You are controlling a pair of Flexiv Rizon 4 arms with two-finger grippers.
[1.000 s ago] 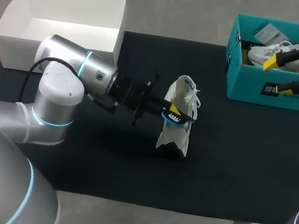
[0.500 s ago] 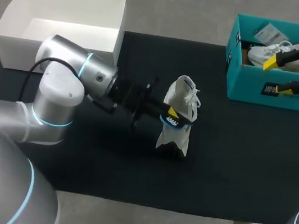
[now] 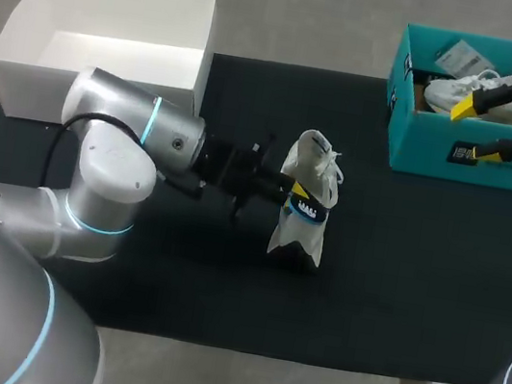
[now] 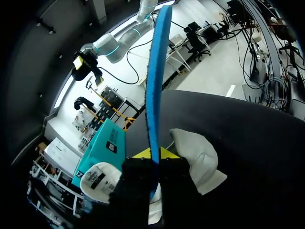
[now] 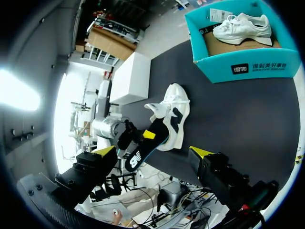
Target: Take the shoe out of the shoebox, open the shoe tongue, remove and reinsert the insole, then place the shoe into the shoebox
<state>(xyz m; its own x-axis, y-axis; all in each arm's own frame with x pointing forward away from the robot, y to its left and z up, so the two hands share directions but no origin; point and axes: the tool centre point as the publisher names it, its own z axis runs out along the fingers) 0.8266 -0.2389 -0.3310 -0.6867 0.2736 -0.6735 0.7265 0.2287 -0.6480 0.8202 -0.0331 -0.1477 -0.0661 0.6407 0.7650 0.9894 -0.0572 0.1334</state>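
Observation:
A white shoe (image 3: 311, 176) sits on its sole on the black mat in the middle of the table. My left gripper (image 3: 292, 197) is right beside it, shut on the blue-edged insole (image 3: 307, 211), which lies against the shoe; I cannot tell whether its end is inside. In the left wrist view the insole (image 4: 155, 90) rises edge-on from the shut gripper (image 4: 153, 155), with the shoe (image 4: 200, 160) just beyond. My right gripper (image 3: 464, 131) hangs open over the teal shoebox (image 3: 419, 145), nothing between its fingers. The right wrist view shows the shoe (image 5: 175, 112) and insole (image 5: 142, 151) ahead of that gripper (image 5: 153, 151).
A second white shoe (image 3: 467, 90) and a paper tag lie inside the teal shoebox (image 5: 248, 67) at the back right. An open white box (image 3: 21, 77) sits at the back left. The black mat (image 3: 408, 275) has free room in front and to the right.
My left arm has shifted a little to the right and turned, bringing the insole slightly lower against the shoe. The right arm has not moved.

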